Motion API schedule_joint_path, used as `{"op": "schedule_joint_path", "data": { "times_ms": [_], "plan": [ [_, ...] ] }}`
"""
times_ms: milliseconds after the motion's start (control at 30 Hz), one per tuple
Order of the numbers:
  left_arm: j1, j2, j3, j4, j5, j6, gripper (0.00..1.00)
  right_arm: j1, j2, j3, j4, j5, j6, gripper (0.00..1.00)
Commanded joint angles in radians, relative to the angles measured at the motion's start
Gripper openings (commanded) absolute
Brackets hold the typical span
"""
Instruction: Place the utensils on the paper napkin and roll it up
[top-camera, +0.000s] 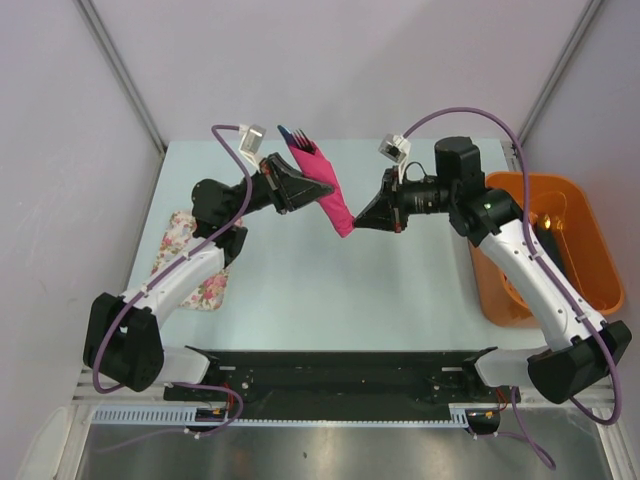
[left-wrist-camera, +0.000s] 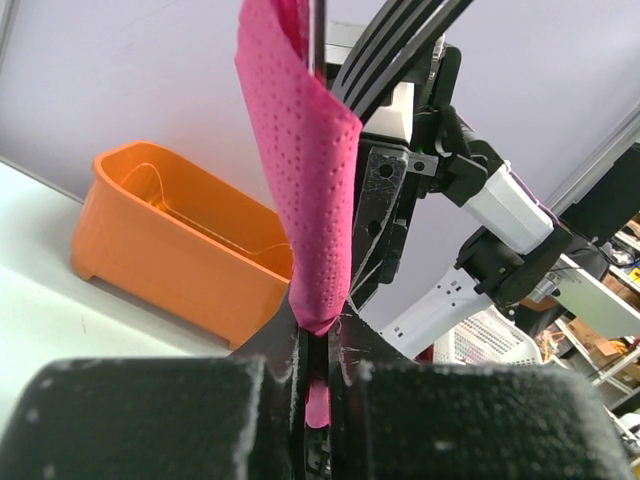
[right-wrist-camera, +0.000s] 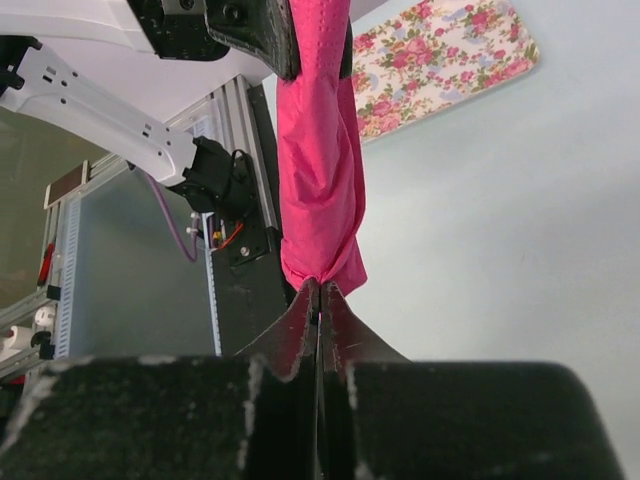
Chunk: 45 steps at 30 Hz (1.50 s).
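The magenta-pink paper napkin (top-camera: 327, 196) is rolled into a tube and held in the air above the table between both arms. Dark utensil ends (top-camera: 297, 137) stick out of its upper end; fork tines (left-wrist-camera: 395, 40) show in the left wrist view. My left gripper (top-camera: 312, 184) is shut on the napkin's upper part (left-wrist-camera: 305, 190). My right gripper (top-camera: 357, 226) is shut on the napkin's lower end (right-wrist-camera: 320, 190). Most of the utensils is hidden inside the roll.
A floral-print cloth mat (top-camera: 195, 262) lies on the table at the left, partly under the left arm. An orange tub (top-camera: 575, 245) with dark items stands at the right edge. The table (top-camera: 330, 290) lies pale below the roll.
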Motion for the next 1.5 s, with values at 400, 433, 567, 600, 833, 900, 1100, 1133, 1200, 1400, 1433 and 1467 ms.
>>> {"op": "schedule_joint_path", "data": {
  "times_ms": [400,433,567,600,833,900,1100,1133,1200,1400,1433,1467],
  "plan": [
    [0.02,-0.012,0.082,0.051,-0.033,-0.023,0.0,-0.038,-0.043,-0.184,0.092,-0.119,0.114,0.12],
    [0.019,-0.014,0.079,0.052,-0.027,-0.018,0.0,-0.04,-0.043,-0.163,0.087,-0.107,0.108,0.24],
    [0.003,-0.024,0.051,0.057,-0.016,-0.006,0.0,-0.069,-0.019,-0.07,0.043,-0.068,0.078,0.65],
    [-0.001,-0.032,0.045,0.059,-0.014,-0.004,0.0,-0.075,-0.017,-0.045,0.039,-0.061,0.068,0.68],
    [-0.033,-0.034,0.029,0.069,-0.004,0.009,0.0,-0.049,0.014,0.053,0.131,-0.005,0.117,0.73],
    [-0.038,-0.032,0.031,0.069,-0.005,0.009,0.0,-0.025,0.029,0.073,0.162,-0.002,0.152,0.74],
    [-0.058,-0.029,0.042,0.078,0.001,0.011,0.0,0.029,0.055,0.081,0.25,0.028,0.186,0.74],
    [-0.061,-0.031,0.04,0.078,-0.002,0.011,0.0,0.037,0.057,0.076,0.266,0.028,0.194,0.73],
    [-0.066,-0.028,0.045,0.078,-0.002,0.009,0.0,0.043,0.061,0.066,0.297,0.034,0.205,0.73],
    [-0.073,-0.023,0.051,0.074,-0.014,0.013,0.0,0.064,0.058,0.052,0.334,0.028,0.234,0.57],
    [-0.073,-0.023,0.051,0.071,-0.017,0.013,0.0,0.064,0.054,0.043,0.335,0.025,0.237,0.5],
    [-0.073,-0.021,0.052,0.069,-0.023,0.013,0.0,0.066,0.053,0.037,0.337,0.019,0.249,0.46]
  ]
}}
